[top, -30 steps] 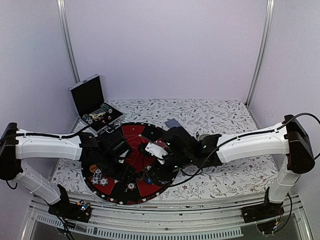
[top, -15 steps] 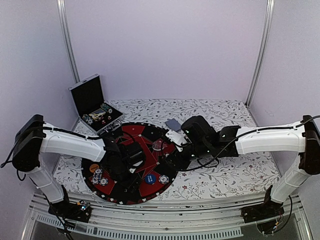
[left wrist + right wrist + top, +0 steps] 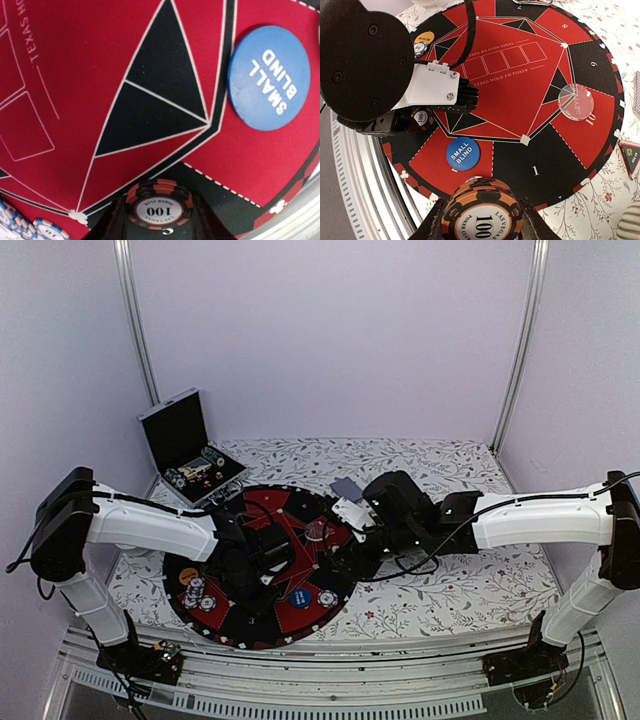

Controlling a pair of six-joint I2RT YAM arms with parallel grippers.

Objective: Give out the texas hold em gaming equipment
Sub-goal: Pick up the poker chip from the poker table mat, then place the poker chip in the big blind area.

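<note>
Down between the fingers of the left hand [image 3: 159, 216] sits a short stack of orange-and-black 100 chips [image 3: 159, 205]. The hand is narrowed right onto it, a finger against the rim on either side, low over the round red-and-black mat [image 3: 75, 100]. Just beyond that hand and off to one side lies the blue disc [image 3: 270, 77], lettered SMALL BLIND, flat on a red panel and clear of the fingers. On the other side, close in by the wrist, several pale striped chips [image 3: 46, 229] peek in at the frame's edge. Over to the right hand [image 3: 482, 220] now: it's clamped partway closed around a chip stack [image 3: 482, 207] of the same orange 100s, several deep, though the exact number can't be read from here. Count the discs and there are three. The blue one is just ahead of the right hand's stack, the clear disc [image 3: 576, 102] sits farther out on a red wedge by the 10, and the orange disc [image 3: 424, 37] lies across the mat, past the left hand. One grey-blue card [image 3: 345, 487] lies on the flowered tabletop [image 3: 450, 590] just off the mat's far rim, beside the right arm. The open black case [image 3: 188, 452] stands well away from both hands, at the back left corner.
</note>
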